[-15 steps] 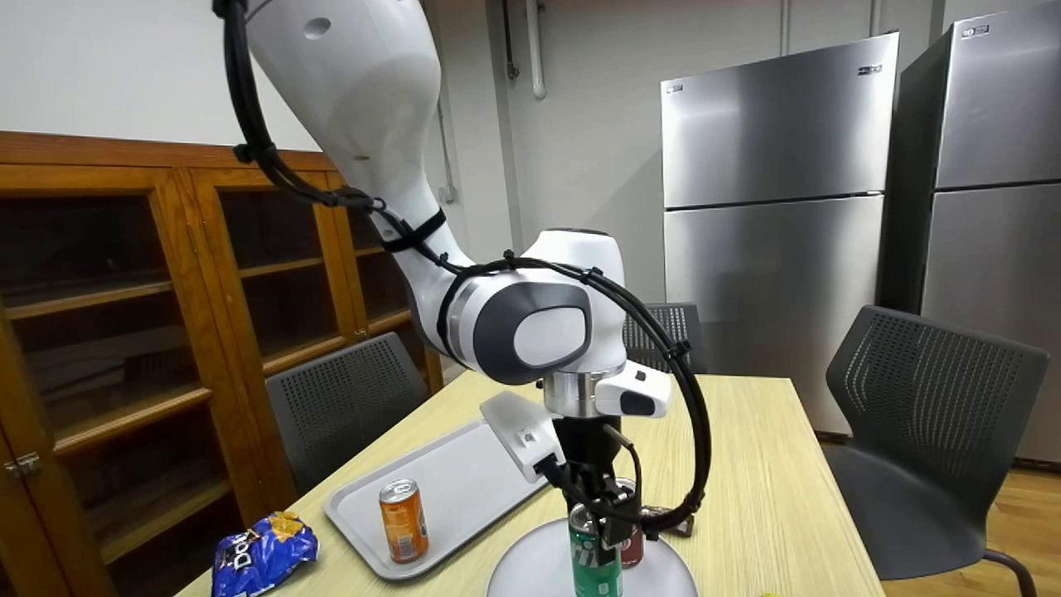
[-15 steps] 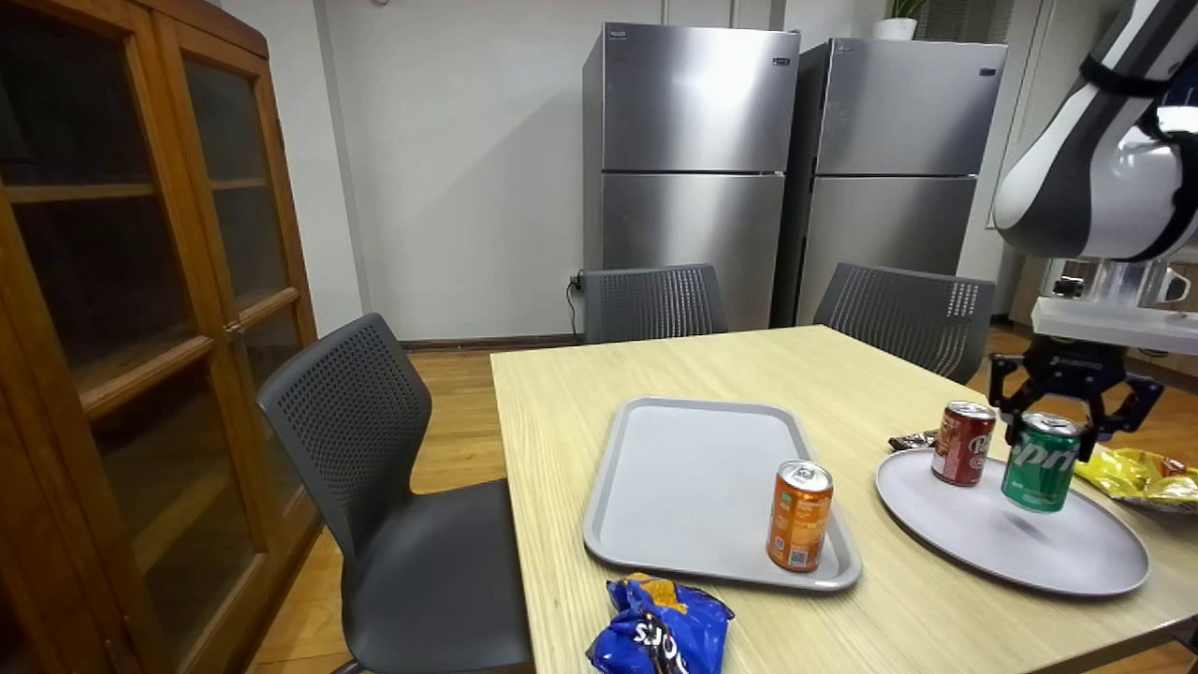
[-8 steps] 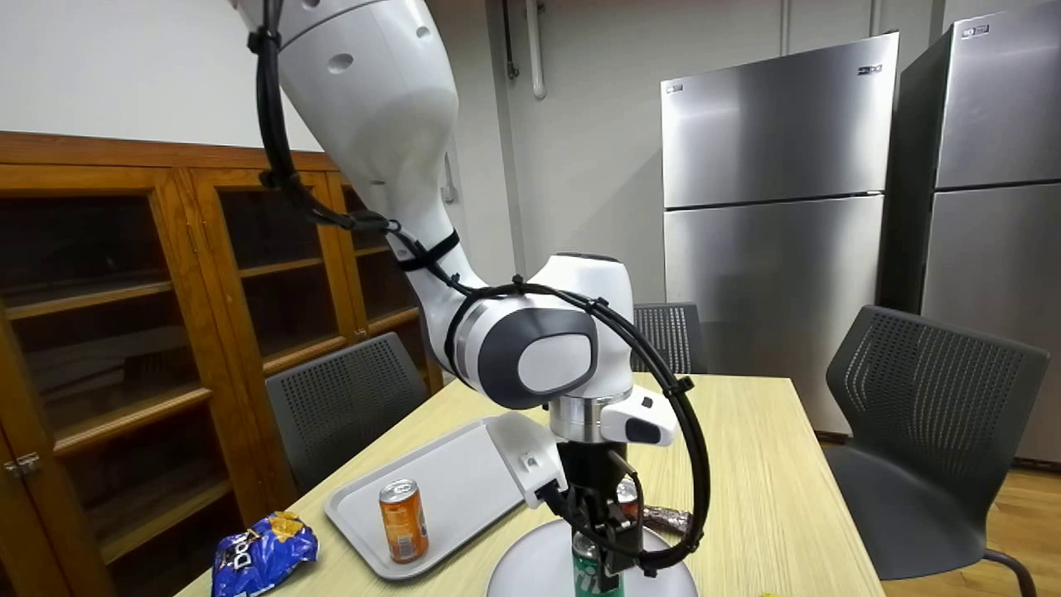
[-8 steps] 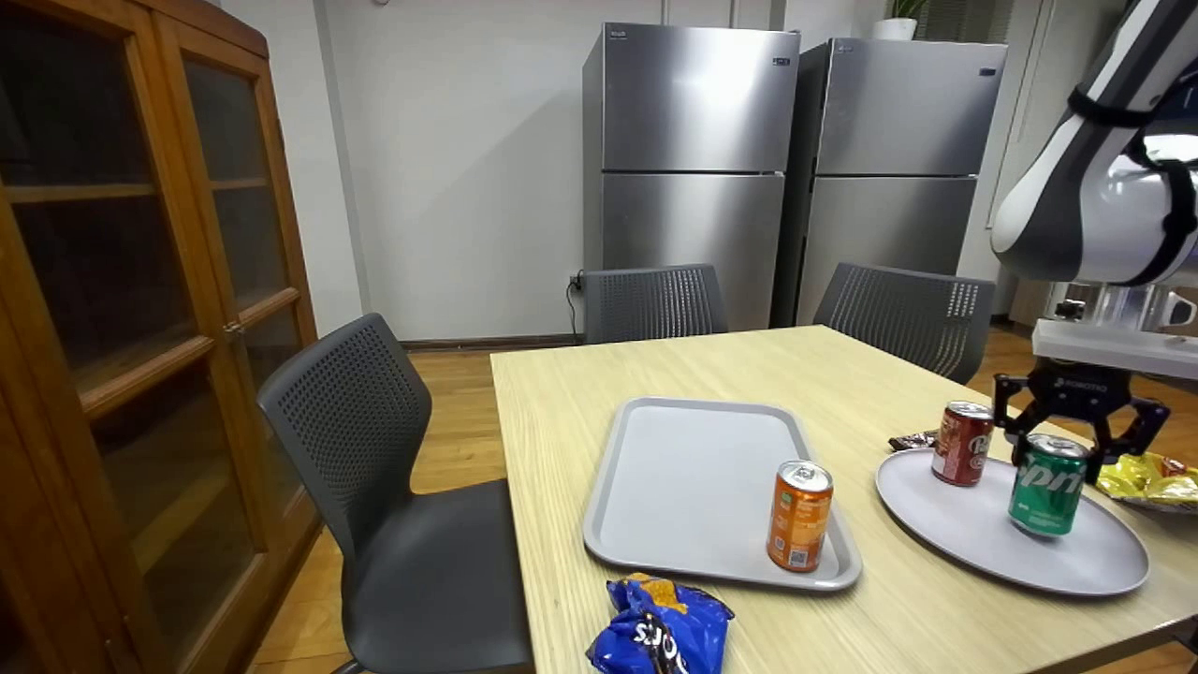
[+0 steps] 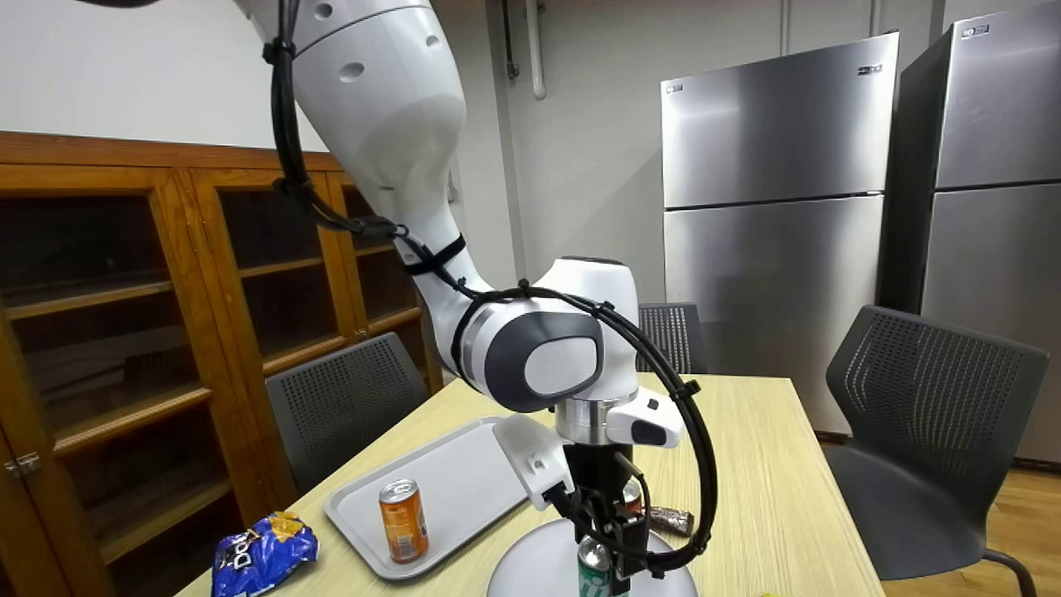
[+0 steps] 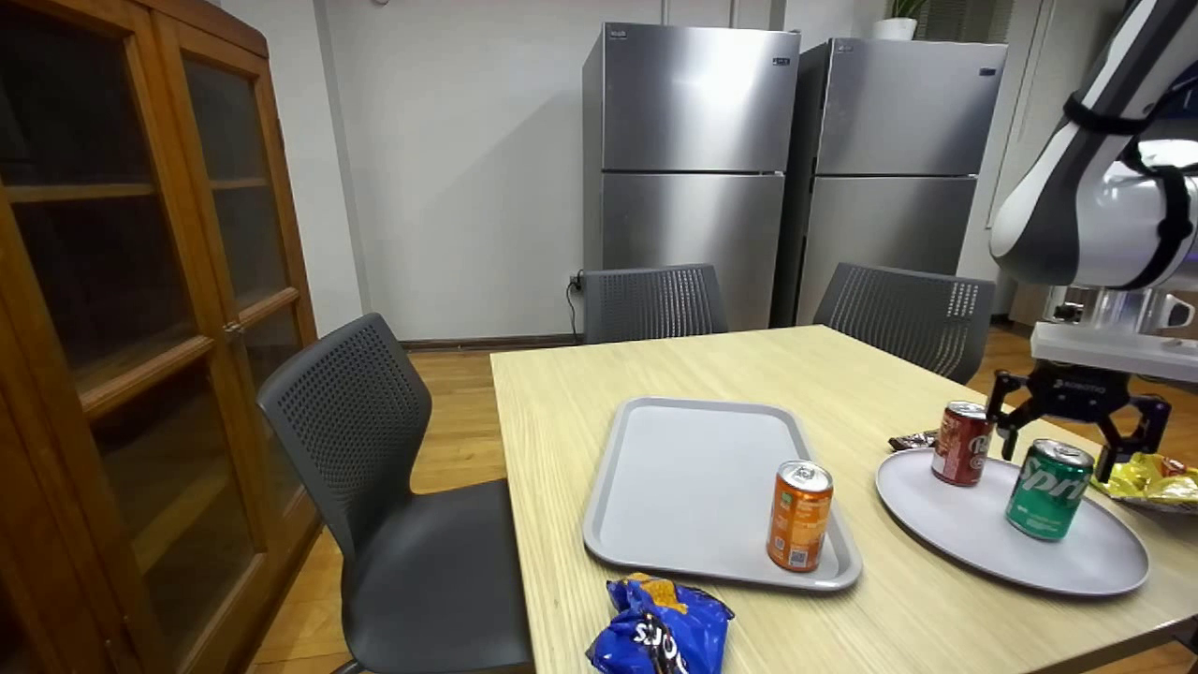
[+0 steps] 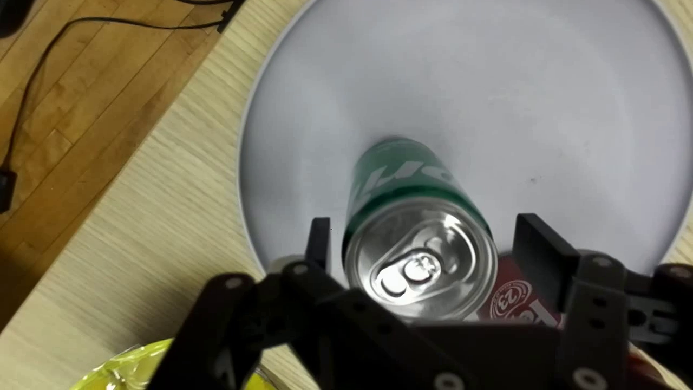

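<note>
At the left, near, a blue bag [image 6: 666, 629] lies by a gray tray [image 6: 697, 477] with an orange can [image 6: 800, 520] standing on it. Further right, a round plate [image 6: 964, 534] holds a red can [image 6: 960, 447] and, nearer and to the right, a green can [image 6: 1046, 498], standing up. The gripper [image 7: 425, 246] is around the green can's top — its fingers [image 7: 319, 241] wide apart, a gap on each side, holding nothing. A yellow bag [image 6: 1153, 481] lies at the right end. The step looks like letting go — the next move should be straight up.
</note>
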Available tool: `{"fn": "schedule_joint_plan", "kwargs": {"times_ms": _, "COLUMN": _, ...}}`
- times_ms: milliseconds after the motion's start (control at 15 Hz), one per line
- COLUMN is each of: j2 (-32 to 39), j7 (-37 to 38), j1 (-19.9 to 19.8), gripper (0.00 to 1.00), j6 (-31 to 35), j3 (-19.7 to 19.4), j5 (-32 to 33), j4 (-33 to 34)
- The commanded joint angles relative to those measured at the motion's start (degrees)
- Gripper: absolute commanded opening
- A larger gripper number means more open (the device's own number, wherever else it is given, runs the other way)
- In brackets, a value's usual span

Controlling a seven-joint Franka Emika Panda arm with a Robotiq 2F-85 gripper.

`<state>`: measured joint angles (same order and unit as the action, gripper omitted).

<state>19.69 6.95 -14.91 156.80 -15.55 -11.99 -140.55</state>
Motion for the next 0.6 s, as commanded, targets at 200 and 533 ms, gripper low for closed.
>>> {"fn": "schedule_joint_plan", "kwargs": {"times_ms": 200, "j2": -6.8, "j7": -0.8, "j1": 0.3, "gripper": 1.0, "j6": -1.5, "j3": -0.2, "j5": 2.8, "j4": -2.6}}
{"fn": "schedule_joint_plan", "kwargs": {"times_ms": 533, "j2": -13.0, "j7": -3.4, "j1": 0.8, "gripper": 1.0, "j6": -1.9, "j3": 0.9, "j5": 3.0, "j4": -4.6}}
